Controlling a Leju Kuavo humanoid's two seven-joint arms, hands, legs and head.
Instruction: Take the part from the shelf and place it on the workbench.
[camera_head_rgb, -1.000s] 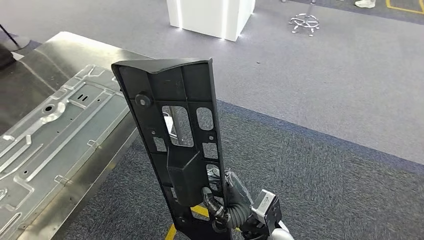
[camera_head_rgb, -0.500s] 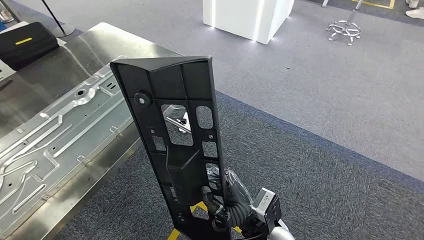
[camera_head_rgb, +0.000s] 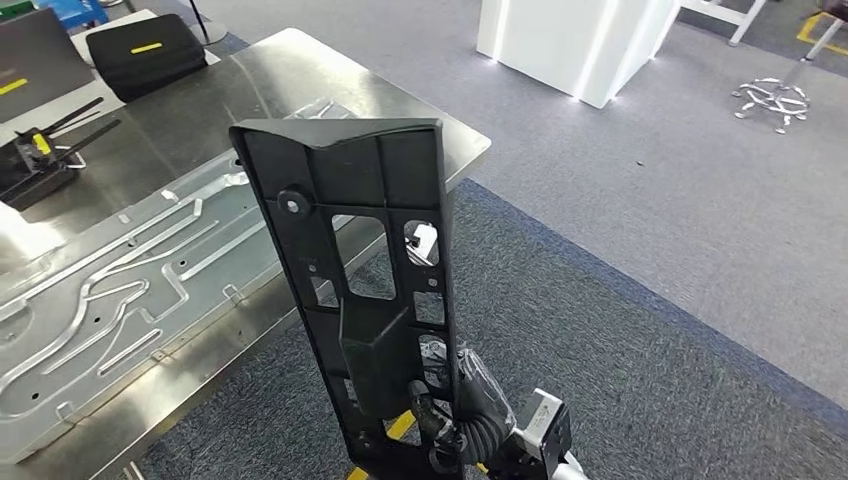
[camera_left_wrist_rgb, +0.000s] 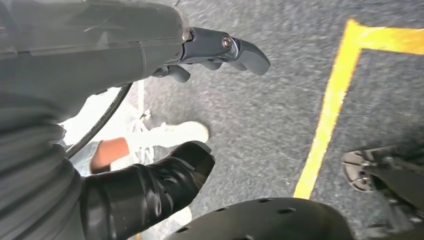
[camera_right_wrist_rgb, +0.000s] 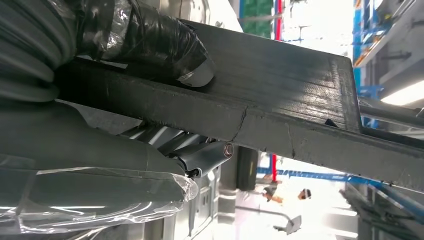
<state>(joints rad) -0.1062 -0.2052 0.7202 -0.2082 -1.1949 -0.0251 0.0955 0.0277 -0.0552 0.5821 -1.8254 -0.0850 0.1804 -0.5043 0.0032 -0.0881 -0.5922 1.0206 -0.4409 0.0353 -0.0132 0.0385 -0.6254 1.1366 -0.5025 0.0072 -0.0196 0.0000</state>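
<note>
Grey carpet (camera_head_rgb: 640, 330) with a yellow line runs beside a brushed steel surface (camera_head_rgb: 300, 80) carrying a stamped metal panel (camera_head_rgb: 120, 290). Above the right hand (camera_head_rgb: 465, 415), the part (camera_head_rgb: 350, 250), a long black ribbed plastic plate with cut-outs, stands nearly upright, gripped at its lower end. The left hand (camera_left_wrist_rgb: 210, 50) hangs over carpet, fingers apart and seemingly empty.
</note>
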